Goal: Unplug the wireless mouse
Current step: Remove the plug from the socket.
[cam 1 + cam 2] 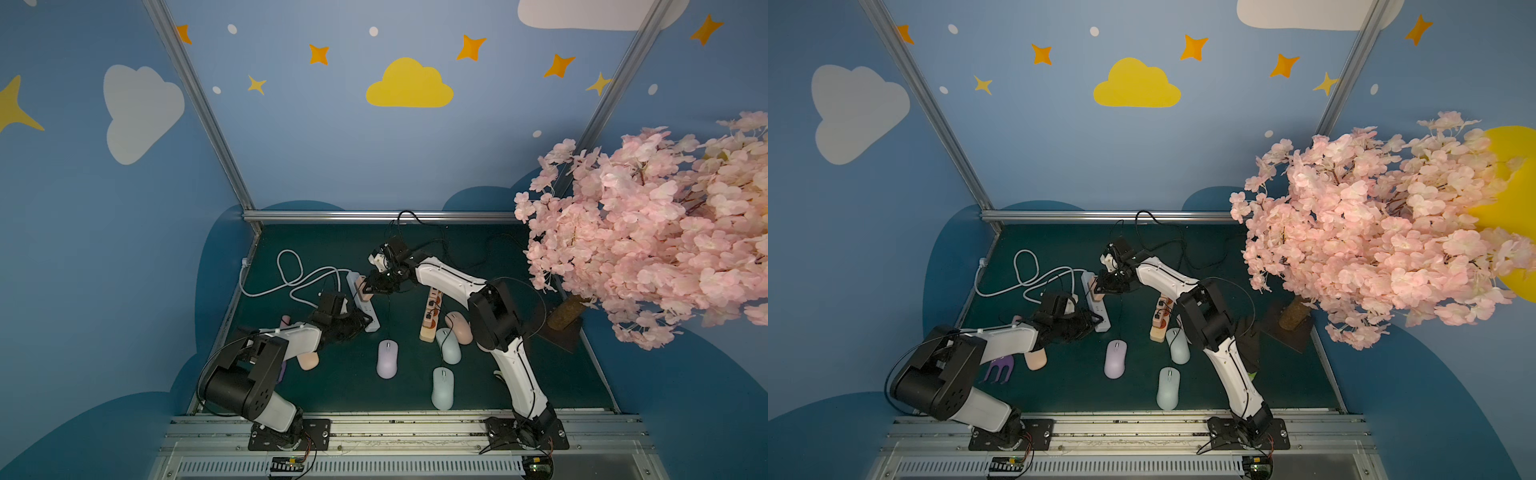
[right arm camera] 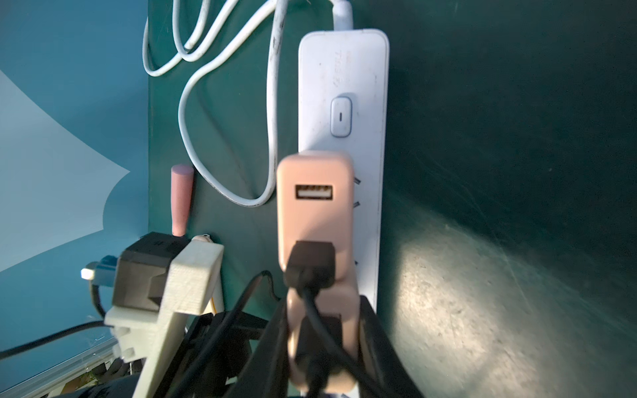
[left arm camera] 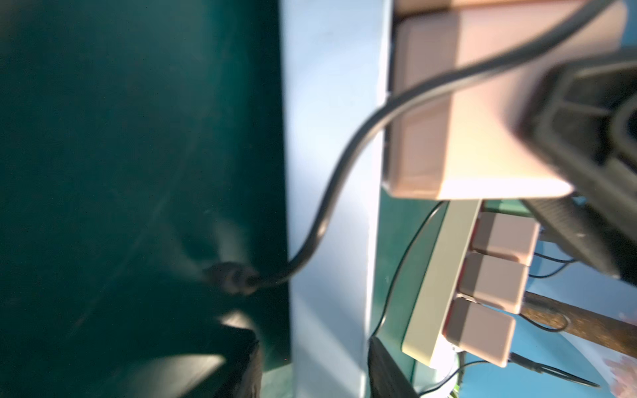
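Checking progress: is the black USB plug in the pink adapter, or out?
In. The right wrist view shows the black USB plug in the lower port of the pink adapter; its upper port is empty.

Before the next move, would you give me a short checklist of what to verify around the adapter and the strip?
1. Right gripper closed on the adapter: ok.
2. Black plug seated in the adapter's lower port: ok; the upper port is empty.
3. Left gripper bracing the strip: cannot tell; it straddles the strip, and contact is blurred.
4. Adapter seated in the strip: cannot tell.
5. Cable from the plug free of snags: cannot tell.
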Available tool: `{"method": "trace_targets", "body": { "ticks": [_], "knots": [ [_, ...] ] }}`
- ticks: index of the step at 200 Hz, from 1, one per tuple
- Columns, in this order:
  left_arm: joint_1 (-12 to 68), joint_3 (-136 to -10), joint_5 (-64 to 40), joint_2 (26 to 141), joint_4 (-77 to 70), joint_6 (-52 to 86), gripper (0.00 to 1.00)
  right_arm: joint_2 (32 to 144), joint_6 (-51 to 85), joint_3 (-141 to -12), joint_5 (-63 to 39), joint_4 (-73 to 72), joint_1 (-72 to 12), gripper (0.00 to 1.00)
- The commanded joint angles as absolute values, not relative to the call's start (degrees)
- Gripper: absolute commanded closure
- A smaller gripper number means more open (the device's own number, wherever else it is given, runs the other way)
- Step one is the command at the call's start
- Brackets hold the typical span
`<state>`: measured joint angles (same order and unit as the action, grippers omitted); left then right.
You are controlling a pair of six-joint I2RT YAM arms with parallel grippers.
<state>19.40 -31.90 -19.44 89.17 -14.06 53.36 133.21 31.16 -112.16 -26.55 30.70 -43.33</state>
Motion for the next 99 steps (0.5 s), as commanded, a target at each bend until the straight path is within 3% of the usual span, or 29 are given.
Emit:
{"method": "trace_targets", "body": {
  "ticks": [1, 43, 99],
  "knots": [
    [19.51, -32.86, -20.99, 92.52, -17.12, 53.33, 0.51, 131.48, 31.81, -111.36, -28.75, 30.43, -43.62, 0.87],
    [18.73, -33.23, -21.05, 94.58, -18.48, 53.98, 0.56, 131.58, 31.82, -111.27, -28.79, 30.67, -43.61, 0.87],
    [17.28, -30.7, -20.39, 94.48, -19.66, 54.74, 0.71, 130.17, 32.52, -110.52, -29.67, 29.97, -43.35, 0.88]
  ]
}}
